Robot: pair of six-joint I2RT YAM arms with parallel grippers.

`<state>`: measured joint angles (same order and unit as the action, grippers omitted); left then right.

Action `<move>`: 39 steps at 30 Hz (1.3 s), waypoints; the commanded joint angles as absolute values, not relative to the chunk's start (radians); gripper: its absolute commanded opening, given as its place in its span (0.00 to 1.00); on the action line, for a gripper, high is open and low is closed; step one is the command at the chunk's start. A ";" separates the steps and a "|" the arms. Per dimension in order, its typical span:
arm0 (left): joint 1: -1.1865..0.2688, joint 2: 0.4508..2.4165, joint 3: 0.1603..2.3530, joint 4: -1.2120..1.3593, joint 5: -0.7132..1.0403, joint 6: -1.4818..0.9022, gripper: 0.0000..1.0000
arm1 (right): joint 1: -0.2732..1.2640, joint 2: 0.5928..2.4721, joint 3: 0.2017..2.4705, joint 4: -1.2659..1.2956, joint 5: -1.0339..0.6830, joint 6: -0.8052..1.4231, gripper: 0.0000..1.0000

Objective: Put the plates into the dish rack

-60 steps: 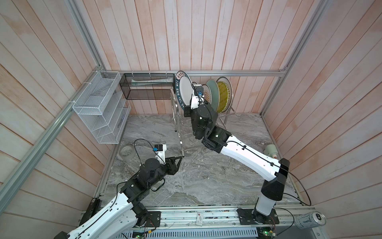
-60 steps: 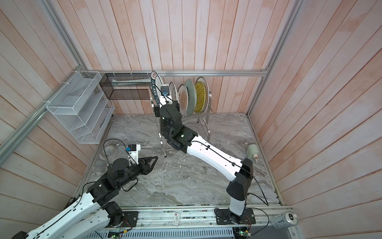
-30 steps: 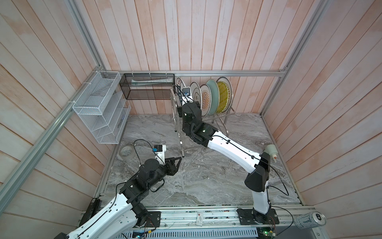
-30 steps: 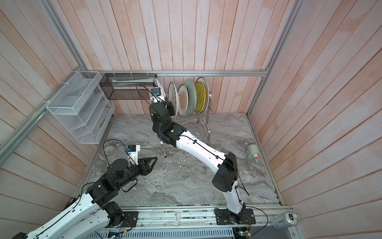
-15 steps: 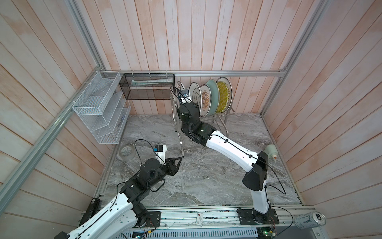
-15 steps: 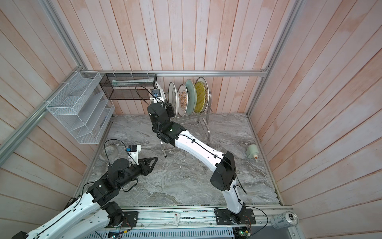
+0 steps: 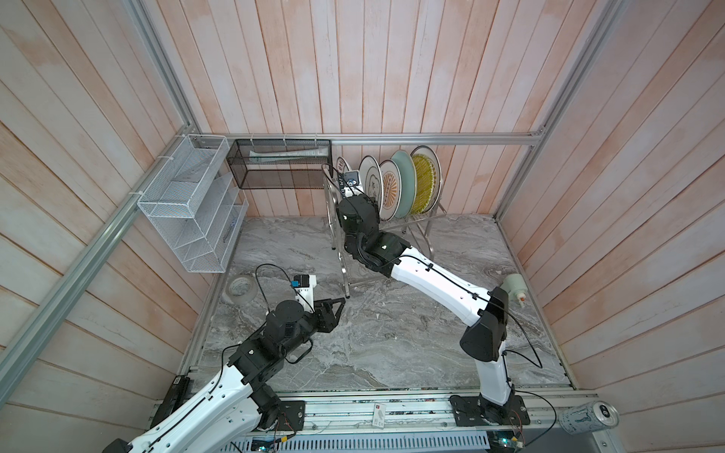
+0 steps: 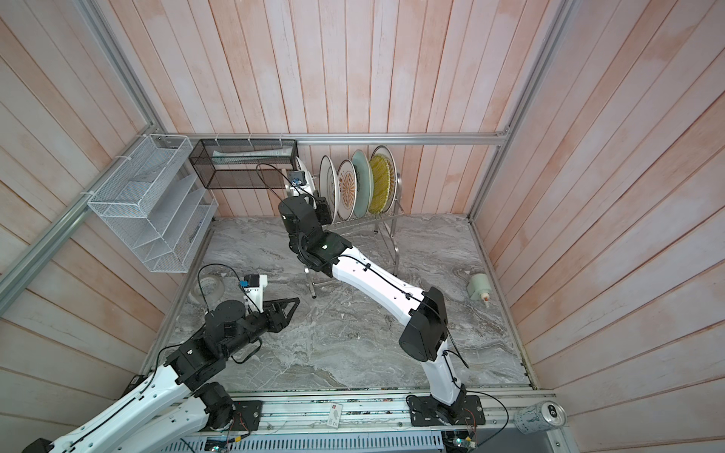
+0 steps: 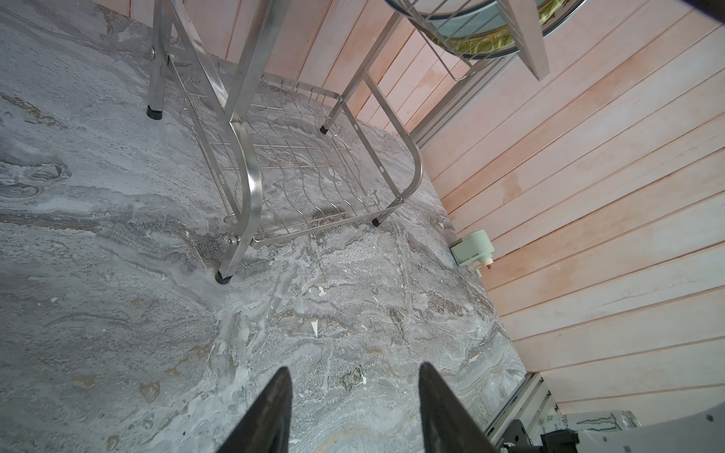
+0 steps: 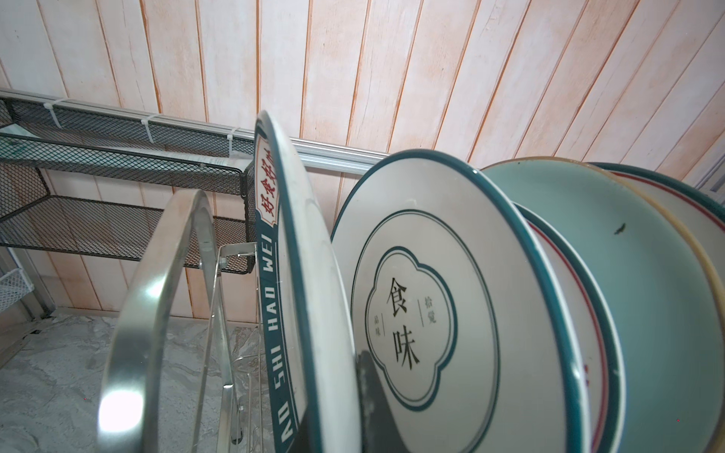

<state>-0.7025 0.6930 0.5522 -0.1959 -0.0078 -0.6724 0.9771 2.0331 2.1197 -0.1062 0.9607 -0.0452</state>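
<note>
Right wrist view: right gripper (image 10: pixel 341 415) is clamped on the lettered-rim plate (image 10: pixel 306 274), upright in the dish rack (image 10: pixel 214 333), tight between its shiny arched tube (image 10: pixel 157 274) and the cloud plate (image 10: pixel 431 313). In both top views that's upper centre. Left gripper (image 9: pixel 355 366) hangs half-spread and empty over open marbled surface (image 9: pixel 117 313).

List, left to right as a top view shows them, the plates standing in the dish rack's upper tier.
white plate with lettered dark-green rim → white plate with cloud outline → white plate with orange sunburst → pale green plate → yellow woven-look plate
</note>
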 commanded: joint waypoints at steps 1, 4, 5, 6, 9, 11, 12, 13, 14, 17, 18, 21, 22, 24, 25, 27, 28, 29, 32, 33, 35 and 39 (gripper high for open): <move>-0.705 0.695 0.573 -0.208 -0.015 -0.650 0.53 | 0.974 2.047 2.164 -0.084 0.995 -0.029 0.00; -0.705 0.693 0.577 -0.210 -0.017 -0.649 0.53 | 0.973 2.052 2.167 -0.083 0.997 -0.033 0.00; -0.706 0.692 0.576 -0.210 -0.016 -0.649 0.53 | 0.973 2.054 2.169 -0.084 0.997 -0.033 0.00; -0.705 0.692 0.578 -0.209 -0.016 -0.649 0.53 | 0.973 2.055 2.170 -0.084 0.995 -0.032 0.00; -0.704 0.693 0.578 -0.210 -0.015 -0.648 0.53 | 0.973 2.055 2.171 -0.094 0.997 -0.031 0.00; -0.705 0.692 0.579 -0.210 -0.016 -0.647 0.53 | 0.973 2.054 2.166 -0.104 0.996 -0.027 0.00; -0.704 0.693 0.579 -0.210 -0.017 -0.646 0.53 | 0.973 2.053 2.164 -0.105 0.995 -0.028 0.00; -0.705 0.693 0.580 -0.210 -0.017 -0.645 0.53 | 0.973 2.052 2.161 -0.107 0.996 -0.029 0.00; -0.705 0.693 0.581 -0.209 -0.018 -0.644 0.53 | 0.973 2.052 2.161 -0.107 0.996 -0.031 0.00; -0.705 0.698 0.578 -0.203 -0.018 -0.644 0.53 | 0.971 2.052 2.160 -0.112 0.994 -0.030 0.00; -0.705 0.698 0.580 -0.203 -0.017 -0.645 0.53 | 0.971 2.052 2.160 -0.111 0.994 -0.031 0.00; -0.706 0.699 0.580 -0.202 -0.016 -0.644 0.53 | 0.971 2.051 2.160 -0.111 0.991 -0.031 0.00; -0.705 0.700 0.580 -0.203 -0.017 -0.643 0.53 | 0.971 2.049 2.159 -0.112 0.990 -0.031 0.00; -0.705 0.699 0.584 -0.205 -0.017 -0.640 0.53 | 0.971 2.048 2.159 -0.111 0.989 -0.031 0.00; -0.705 0.699 0.586 -0.207 -0.018 -0.639 0.53 | 0.971 2.047 2.159 -0.111 0.988 -0.032 0.00; -0.706 0.701 0.587 -0.206 -0.020 -0.638 0.53 | 0.971 2.046 2.159 -0.113 0.984 -0.031 0.01; -0.706 0.701 0.588 -0.207 -0.020 -0.638 0.53 | 0.971 2.044 2.158 -0.113 0.984 -0.030 0.02; -0.706 0.702 0.588 -0.206 -0.019 -0.638 0.53 | 0.971 2.044 2.159 -0.114 0.982 -0.030 0.03; -0.705 0.701 0.586 -0.209 -0.018 -0.640 0.53 | 0.971 2.044 2.160 -0.113 0.980 -0.032 0.05; -0.703 0.701 0.587 -0.208 -0.018 -0.640 0.53 | 0.971 2.044 2.160 -0.114 0.981 -0.031 0.05; -0.705 0.699 0.586 -0.208 -0.018 -0.641 0.53 | 0.970 2.042 2.159 -0.116 0.979 -0.031 0.06; -0.706 0.699 0.585 -0.208 -0.018 -0.643 0.53 | 0.970 2.038 2.158 -0.125 0.976 -0.022 0.07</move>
